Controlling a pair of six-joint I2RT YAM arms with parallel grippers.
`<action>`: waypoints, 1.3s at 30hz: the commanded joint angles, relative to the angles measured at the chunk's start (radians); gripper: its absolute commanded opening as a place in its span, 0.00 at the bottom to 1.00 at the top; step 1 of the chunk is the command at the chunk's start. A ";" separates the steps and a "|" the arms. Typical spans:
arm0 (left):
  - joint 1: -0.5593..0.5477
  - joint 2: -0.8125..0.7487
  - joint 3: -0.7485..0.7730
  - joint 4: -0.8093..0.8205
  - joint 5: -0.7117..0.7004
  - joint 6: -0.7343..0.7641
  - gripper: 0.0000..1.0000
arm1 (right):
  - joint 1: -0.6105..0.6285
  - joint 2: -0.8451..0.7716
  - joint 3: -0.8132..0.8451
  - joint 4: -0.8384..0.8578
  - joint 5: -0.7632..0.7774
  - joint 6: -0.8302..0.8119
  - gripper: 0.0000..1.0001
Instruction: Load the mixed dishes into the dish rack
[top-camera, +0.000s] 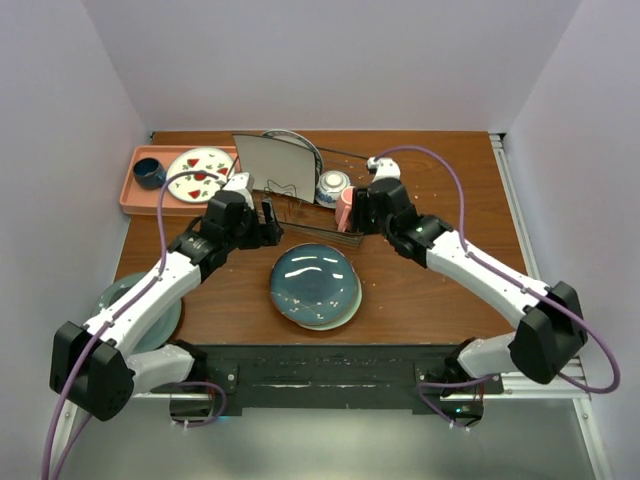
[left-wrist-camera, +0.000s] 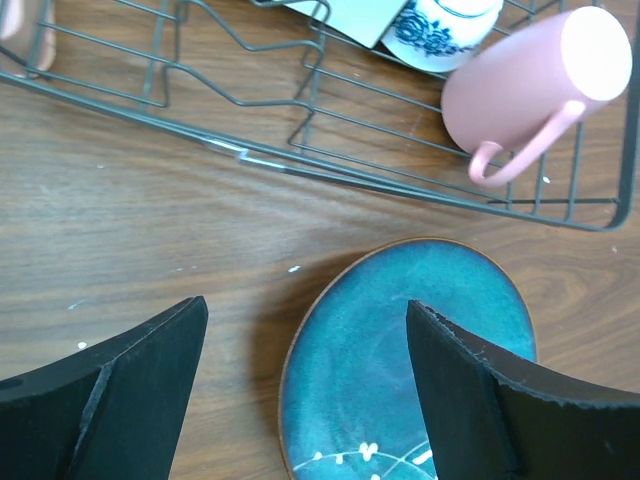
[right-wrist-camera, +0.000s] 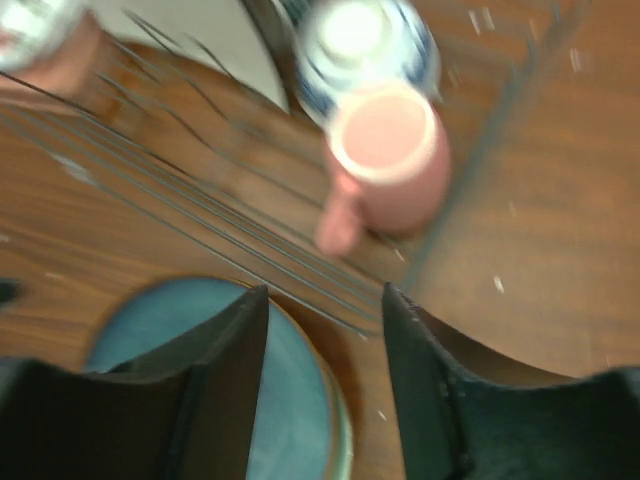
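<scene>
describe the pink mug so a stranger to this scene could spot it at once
The wire dish rack stands at the far middle of the table. The mug is in its right end, just nearer the arms than a blue-and-white bowl. It is the only plain pink piece with a loop handle.

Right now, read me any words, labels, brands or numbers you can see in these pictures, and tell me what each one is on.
No text can be read in any view.
Round plate behind the square plate: rim too small to read.
Bowl: blue pattern only, no letters.
Teal plate: white marks, not legible as characters.
</scene>
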 joint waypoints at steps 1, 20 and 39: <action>0.005 -0.023 -0.035 0.047 0.065 -0.015 0.85 | -0.008 0.007 -0.088 0.018 0.130 0.159 0.49; 0.000 -0.083 -0.236 0.009 0.101 -0.087 0.84 | -0.164 0.102 -0.223 0.156 0.075 0.181 0.03; -0.019 -0.059 -0.373 0.160 0.241 -0.125 0.67 | -0.270 0.006 -0.253 0.128 0.139 0.086 0.00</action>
